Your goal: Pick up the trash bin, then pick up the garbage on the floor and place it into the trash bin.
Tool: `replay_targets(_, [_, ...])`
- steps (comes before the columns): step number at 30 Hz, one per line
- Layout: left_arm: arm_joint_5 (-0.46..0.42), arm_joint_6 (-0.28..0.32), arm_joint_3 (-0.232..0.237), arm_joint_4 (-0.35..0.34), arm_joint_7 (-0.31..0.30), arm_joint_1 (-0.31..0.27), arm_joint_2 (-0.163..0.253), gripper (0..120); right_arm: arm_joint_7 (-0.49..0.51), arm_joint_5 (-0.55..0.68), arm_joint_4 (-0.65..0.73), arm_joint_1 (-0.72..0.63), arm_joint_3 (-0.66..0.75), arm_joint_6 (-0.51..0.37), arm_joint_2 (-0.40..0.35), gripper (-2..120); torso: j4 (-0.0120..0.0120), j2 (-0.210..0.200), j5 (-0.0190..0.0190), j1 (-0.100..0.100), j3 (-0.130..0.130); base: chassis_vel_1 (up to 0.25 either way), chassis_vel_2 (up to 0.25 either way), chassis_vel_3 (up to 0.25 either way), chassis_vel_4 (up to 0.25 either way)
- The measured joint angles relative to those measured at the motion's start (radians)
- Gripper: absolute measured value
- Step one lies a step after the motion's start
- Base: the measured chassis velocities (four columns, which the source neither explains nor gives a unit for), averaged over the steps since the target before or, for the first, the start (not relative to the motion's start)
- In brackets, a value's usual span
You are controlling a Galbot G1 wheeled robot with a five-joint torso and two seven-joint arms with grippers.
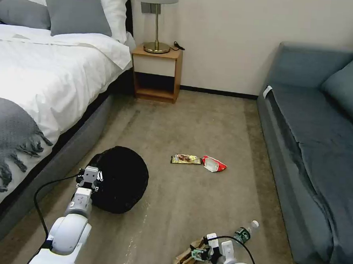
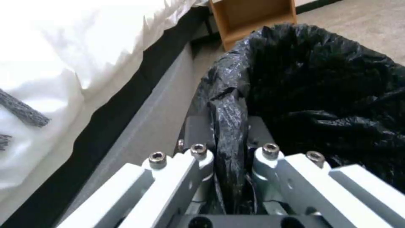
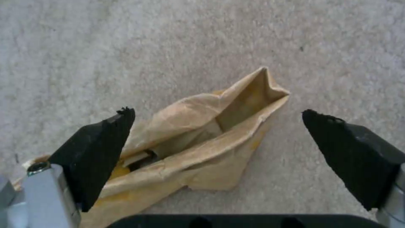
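Note:
The trash bin [image 1: 119,179] shows as a round shape covered by its black bag liner, near the bed. My left gripper [image 1: 90,177] is shut on the bin's rim; in the left wrist view the liner [image 2: 230,126] is pinched between its fingers. A tan paper bag [image 3: 202,142] lies crumpled on the carpet at the bottom of the head view [image 1: 185,258]. My right gripper [image 3: 217,114] hangs open right above it, one finger on each side. A clear bottle [image 1: 245,232] lies beside the right arm. A yellow-brown wrapper [image 1: 186,159] and a red-and-white packet [image 1: 213,164] lie mid-floor.
A bed [image 1: 36,79] with white sheets and a grey frame runs along the left. A blue sofa [image 1: 322,157] lines the right. A wooden nightstand [image 1: 156,73] with a lamp [image 1: 156,19] stands at the far wall. Open carpet lies between bed and sofa.

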Motion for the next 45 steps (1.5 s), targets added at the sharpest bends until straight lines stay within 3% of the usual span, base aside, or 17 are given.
replay_targets(5, [-0.001,-0.002,0.0,0.0,0.005,-0.002,0.002,7,-0.002,-0.021,-0.046,0.016,-0.003,0.01,0.005,100,0.0,0.0,0.0,0.0,0.0,0.0,0.0,0.0,0.0])
replay_targets(8, [-0.003,-0.003,0.0,0.001,0.007,-0.01,0.007,7,-0.01,-0.046,-0.08,0.026,-0.003,0.017,0.01,92,0.0,0.0,0.0001,0.0,0.0,0.0,0.0,0.0,0.0])
replay_targets(10, [-0.006,-0.003,-0.001,0.002,0.009,-0.016,0.012,7,-0.02,-0.057,-0.092,0.028,-0.003,0.02,0.012,80,0.0,0.0,0.0001,0.0,0.0,0.0,0.0,0.0,0.0])
replay_targets(12, [-0.007,-0.003,-0.001,0.003,0.01,-0.018,0.014,7,-0.023,-0.06,-0.093,0.028,-0.003,0.021,0.013,77,0.0,0.0,0.0001,0.0,0.0,0.0,0.0,0.0,0.0])
replay_targets(15, [-0.007,-0.003,0.001,0.006,0.012,-0.02,0.014,7,-0.029,-0.063,-0.096,0.028,-0.004,0.023,0.016,62,0.0,0.0,0.0001,0.0,0.0,0.0,0.0,0.0,0.0])
replay_targets(17, [-0.007,-0.003,0.001,0.006,0.013,-0.02,0.014,7,-0.029,-0.064,-0.096,0.028,-0.004,0.023,0.017,59,0.0,0.0,0.0,0.0,0.0,0.0,0.0,0.0,0.0])
replay_targets(19, [-0.009,-0.004,0.002,0.008,0.015,-0.021,0.017,7,-0.034,-0.066,-0.098,0.028,-0.004,0.028,0.019,48,0.0,0.0,-0.0001,0.0,0.0,0.0,0.0,0.0,0.0])
replay_targets(32, [-0.019,-0.024,-0.009,0.009,0.029,-0.013,0.03,7,-0.06,-0.082,-0.089,0.017,0.009,0.05,0.03,1,-0.0001,0.0,0.0001,0.0,0.0,0.0,0.0,0.0,0.0])
replay_targets(45, [-0.043,-0.053,-0.02,0.014,0.043,-0.012,0.043,7,-0.075,-0.073,0.007,-0.005,0.099,0.07,0.061,0,0.0,0.0,0.0001,0.0,0.0,0.0,0.0,0.0,0.0])
